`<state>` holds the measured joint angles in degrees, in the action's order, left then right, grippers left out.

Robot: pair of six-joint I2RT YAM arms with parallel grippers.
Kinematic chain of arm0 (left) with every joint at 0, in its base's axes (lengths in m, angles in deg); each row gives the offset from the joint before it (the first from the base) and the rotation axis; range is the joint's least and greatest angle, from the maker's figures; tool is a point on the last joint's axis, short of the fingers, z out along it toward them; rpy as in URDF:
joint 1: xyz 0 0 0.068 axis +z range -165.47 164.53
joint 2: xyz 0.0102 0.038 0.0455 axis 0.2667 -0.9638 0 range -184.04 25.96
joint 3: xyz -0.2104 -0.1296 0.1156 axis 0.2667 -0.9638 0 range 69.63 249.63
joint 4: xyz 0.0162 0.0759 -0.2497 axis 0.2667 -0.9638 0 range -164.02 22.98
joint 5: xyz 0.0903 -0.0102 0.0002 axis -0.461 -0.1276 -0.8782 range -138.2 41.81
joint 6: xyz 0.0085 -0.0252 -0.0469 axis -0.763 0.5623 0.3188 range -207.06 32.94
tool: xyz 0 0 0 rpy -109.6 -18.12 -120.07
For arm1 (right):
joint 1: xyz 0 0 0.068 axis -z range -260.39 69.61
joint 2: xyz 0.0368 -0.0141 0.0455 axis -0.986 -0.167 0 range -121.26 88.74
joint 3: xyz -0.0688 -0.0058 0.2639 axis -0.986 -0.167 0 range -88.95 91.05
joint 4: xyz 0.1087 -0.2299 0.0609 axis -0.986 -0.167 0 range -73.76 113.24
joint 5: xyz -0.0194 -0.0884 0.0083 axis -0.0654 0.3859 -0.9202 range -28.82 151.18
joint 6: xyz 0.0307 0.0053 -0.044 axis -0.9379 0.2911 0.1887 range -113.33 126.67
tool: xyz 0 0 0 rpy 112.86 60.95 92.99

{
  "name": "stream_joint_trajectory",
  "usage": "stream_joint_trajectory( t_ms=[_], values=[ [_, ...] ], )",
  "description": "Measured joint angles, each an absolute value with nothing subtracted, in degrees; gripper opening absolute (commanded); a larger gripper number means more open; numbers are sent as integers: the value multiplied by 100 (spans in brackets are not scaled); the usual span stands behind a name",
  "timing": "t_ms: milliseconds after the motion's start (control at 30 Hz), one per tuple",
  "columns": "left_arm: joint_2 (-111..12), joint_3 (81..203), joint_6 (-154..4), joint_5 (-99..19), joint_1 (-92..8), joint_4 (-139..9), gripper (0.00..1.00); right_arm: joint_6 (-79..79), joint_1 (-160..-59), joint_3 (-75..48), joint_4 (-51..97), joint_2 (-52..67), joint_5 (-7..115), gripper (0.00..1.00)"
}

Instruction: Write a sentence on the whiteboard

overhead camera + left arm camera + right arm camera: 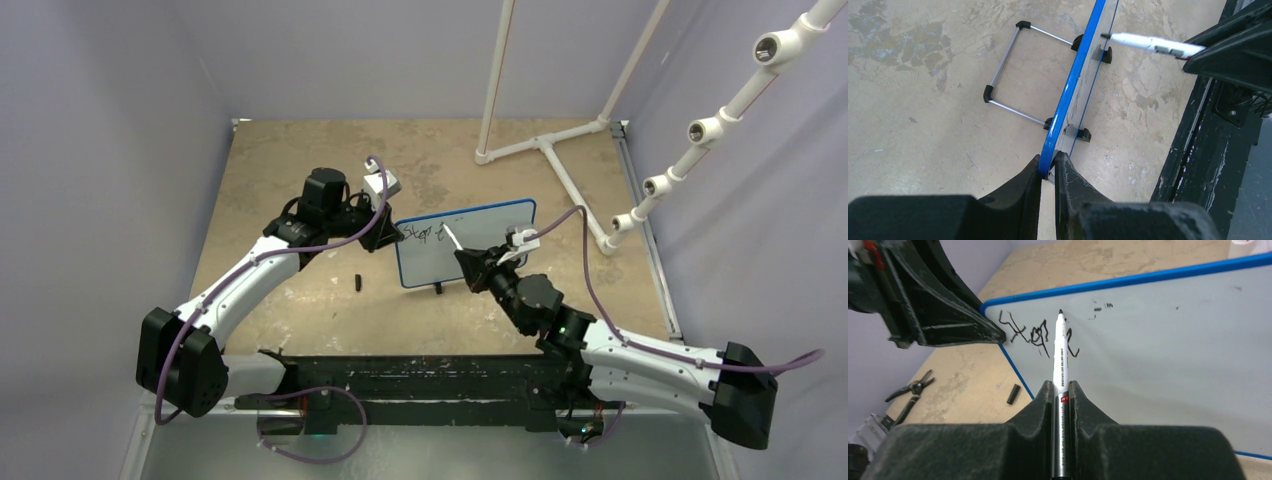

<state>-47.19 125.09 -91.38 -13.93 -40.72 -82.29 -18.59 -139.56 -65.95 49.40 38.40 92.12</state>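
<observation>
The whiteboard [480,250] stands upright on the table, white with a blue rim [1073,85]. My left gripper [385,232] is shut on its left edge, one finger on each side of the rim [1049,167]. My right gripper [470,262] is shut on a white marker [1060,355], which points at the board. The marker's black tip [1105,36] meets the board's face just right of the sentence [1035,335], a short black scribble near the upper left corner [425,233].
A small black marker cap [356,282] lies on the table left of the board [1013,394]. Pliers [910,390] lie further left. A white pipe frame [545,140] stands at the back right. The board's wire stand [1008,75] sticks out behind it.
</observation>
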Motion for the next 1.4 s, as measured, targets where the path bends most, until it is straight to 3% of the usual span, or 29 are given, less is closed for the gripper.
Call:
stream_joint_trajectory(
  t_ms=[233, 1400],
  values=[
    [-4714, 12509, -9138, -1391, -4072, -8239, 0, -1863, -13956, -6649, 4942, 4314, 9216, 0],
    [-4714, 12509, -9138, -1402, -4072, -8242, 0, -2331, -13959, -6936, 4658, 3838, 9164, 0]
  ],
)
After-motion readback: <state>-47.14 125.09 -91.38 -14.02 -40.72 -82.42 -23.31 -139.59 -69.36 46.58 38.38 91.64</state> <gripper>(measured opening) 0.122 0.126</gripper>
